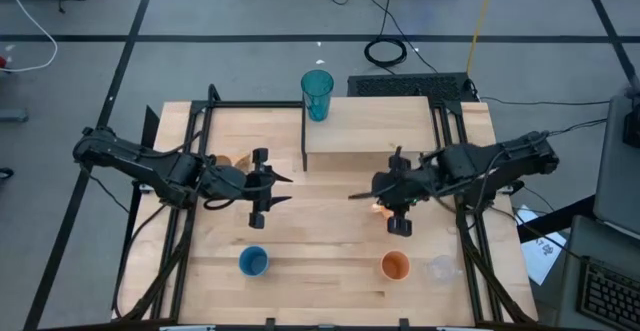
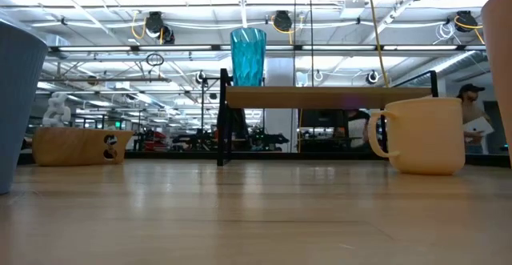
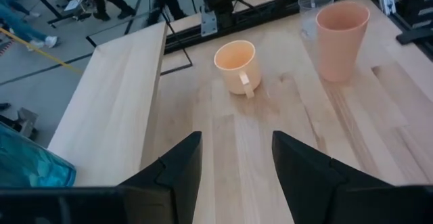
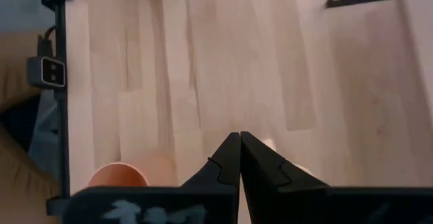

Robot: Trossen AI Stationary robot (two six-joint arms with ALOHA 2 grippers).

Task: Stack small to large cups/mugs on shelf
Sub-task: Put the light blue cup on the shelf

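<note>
My left pincer [image 1: 283,189] hangs above the middle of the tabletop [image 1: 330,241] with its fingers partly apart and nothing between them. My right pincer [image 1: 357,195] faces it from the other side, fingers pressed together, also empty.

The low light-wood shelf on thin black legs [image 1: 370,136] lies beyond both pincers. Only the tall translucent teal tumbler [image 1: 317,94] is on it, at the corner on my left pincer's side. The small orange handled mug [image 3: 237,65] stands ahead of my left pincer, close under my right arm. The tall orange cup [image 1: 396,265] and the clear cup [image 1: 440,267] are on the near side of my right pincer, just beside each other, and the blue cup [image 1: 253,261] is on the near side of my left pincer.

I think the main risk is the orange handled mug. From above my right arm covers nearly all of it, so a reach by either arm could knock it or make the two arms meet. Also, the tumbler is near the shelf edge, and a careless push there may tip it off. The clear cup is hard to see against the wood, so I might misjudge its rim.

The brown wooden handled mug [image 2: 78,146] I see well only from the low camera; from above just a small part shows beside my left arm.
</note>
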